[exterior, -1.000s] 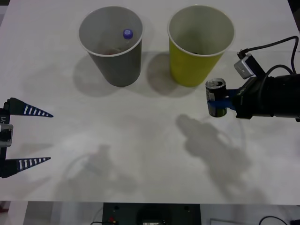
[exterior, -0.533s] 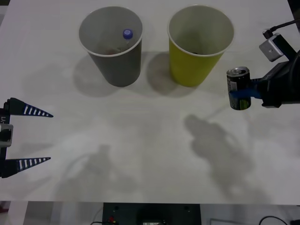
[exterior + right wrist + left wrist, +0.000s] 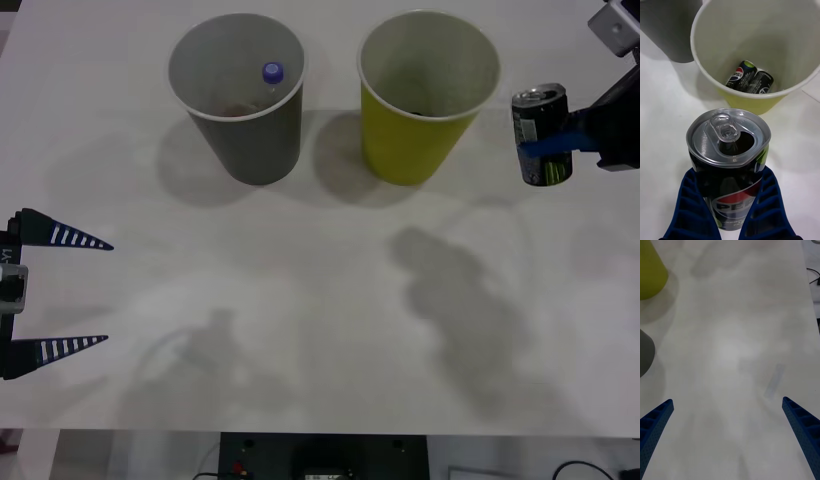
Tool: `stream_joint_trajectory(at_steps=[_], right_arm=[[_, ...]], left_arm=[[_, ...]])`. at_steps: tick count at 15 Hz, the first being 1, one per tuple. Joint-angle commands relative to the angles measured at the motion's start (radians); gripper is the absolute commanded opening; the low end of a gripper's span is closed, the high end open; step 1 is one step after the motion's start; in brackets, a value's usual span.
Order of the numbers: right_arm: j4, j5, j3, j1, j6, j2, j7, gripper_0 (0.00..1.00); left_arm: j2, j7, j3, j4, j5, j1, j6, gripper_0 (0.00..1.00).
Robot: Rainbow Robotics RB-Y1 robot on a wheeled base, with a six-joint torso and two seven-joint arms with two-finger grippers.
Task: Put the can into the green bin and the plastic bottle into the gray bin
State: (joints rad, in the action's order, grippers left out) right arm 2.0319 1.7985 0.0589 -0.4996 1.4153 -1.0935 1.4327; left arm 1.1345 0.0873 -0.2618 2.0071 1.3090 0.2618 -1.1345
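Left gripper point(image 3: 55, 292): your idle arm at the table's near left, fingers spread wide.
Gray bin point(image 3: 237, 95): plastic bottle point(image 3: 272, 73) inside.
Green bin point(image 3: 428, 95): two Pepsi cans point(image 3: 749, 78) lie inside.
Right gripper point(image 3: 560, 146): clamps the can point(image 3: 541, 134), marked "PEP", aloft just right of the green bin.

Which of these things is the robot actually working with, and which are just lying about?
Part of the job:
- the can, held upright in the right tool
- the green bin
- the gray bin
- the plastic bottle, inside the gray bin

Just there:
- two other cans inside the green bin
- the left tool, open, idle
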Motion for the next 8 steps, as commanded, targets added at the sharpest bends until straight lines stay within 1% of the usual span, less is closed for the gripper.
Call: stream_joint_trajectory(at_steps=[1, 3, 5, 8], right_arm=[[-0.048, 0.004, -0.045, -0.093, 0.022, 0.0, 0.0, 0.0], [-0.102, 0.022, -0.116, -0.194, 0.025, 0.001, 0.0, 0.0], [-0.148, 0.062, -0.189, -0.287, 0.037, 0.006, 0.0, 0.0], [-0.259, 0.11, -0.281, -0.448, 0.106, 0.058, 0.0, 0.0]], left_arm=[[0.0, 0.0, 0.0, 0.0, 0.0, 0.0, 0.0, 1.0], [0.0, 0.0, 0.0, 0.0, 0.0, 0.0, 0.0, 1.0], [0.0, 0.0, 0.0, 0.0, 0.0, 0.0, 0.0, 1.0], [0.0, 0.0, 0.0, 0.0, 0.0, 0.0, 0.0, 1.0]])
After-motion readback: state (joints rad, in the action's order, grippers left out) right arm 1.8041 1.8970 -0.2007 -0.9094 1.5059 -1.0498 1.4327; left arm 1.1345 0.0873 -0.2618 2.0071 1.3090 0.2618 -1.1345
